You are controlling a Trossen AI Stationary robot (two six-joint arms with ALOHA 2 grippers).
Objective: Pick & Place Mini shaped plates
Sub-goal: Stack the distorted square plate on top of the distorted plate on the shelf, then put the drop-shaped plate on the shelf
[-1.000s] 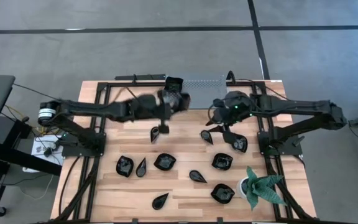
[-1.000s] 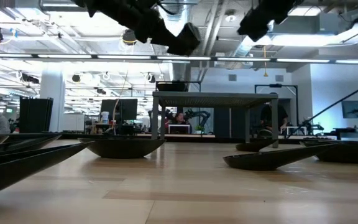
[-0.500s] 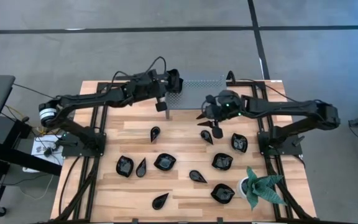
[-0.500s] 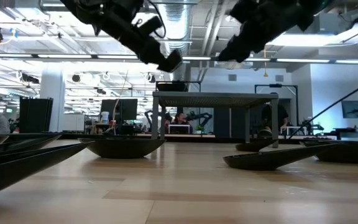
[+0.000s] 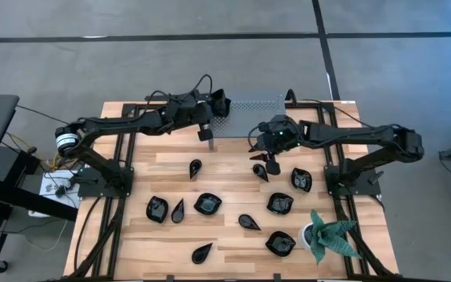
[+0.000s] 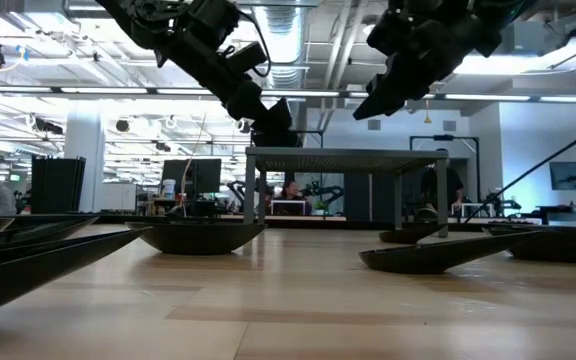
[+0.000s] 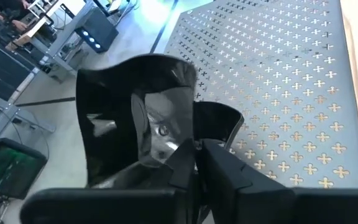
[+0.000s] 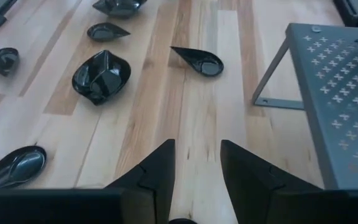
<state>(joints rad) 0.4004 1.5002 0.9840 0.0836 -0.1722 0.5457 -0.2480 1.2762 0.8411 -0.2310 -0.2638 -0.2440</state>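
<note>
**A:** Where is the left claw (image 7: 196,149), and what is around it?

**B:** It is over one end of the grey perforated shelf (image 7: 278,74). A glossy black square plate (image 7: 135,106) stands tilted on edge at its tip and hides that corner of the shelf. The rest of the shelf top beyond the plate is bare metal.

**A:** Is that plate clamped?

**B:** I cannot tell. The plate's wall runs right at the tip, but the grip itself is hidden.

**A:** And the right claw (image 8: 196,149)?

**B:** It hangs above the counter (image 8: 191,93), just in front of the shelf and beside its leg (image 8: 269,74). Its fingers are apart with bare wood showing between them, and it holds nothing and touches nothing.

**A:** What lies ahead of it?

**B:** A teardrop plate (image 8: 199,61) lies near the shelf's leg. A wavy plate (image 8: 101,76) lies farther out from the shelf. Some ten black plates (image 5: 207,204) are scattered flat over the counter in front of the shelf, each apart from the others. A green spiky plant (image 5: 327,235) stands at the counter corner well away from the shelf.

**A:** And the surface and the room?

**B:** The counter is pale wooden planks over a grey floor (image 5: 210,63) crossed by dark lines. Behind the shelf is an open hall with bright ceiling lights and monitors (image 6: 193,175). People (image 6: 288,190) sit at desks far back.
</note>
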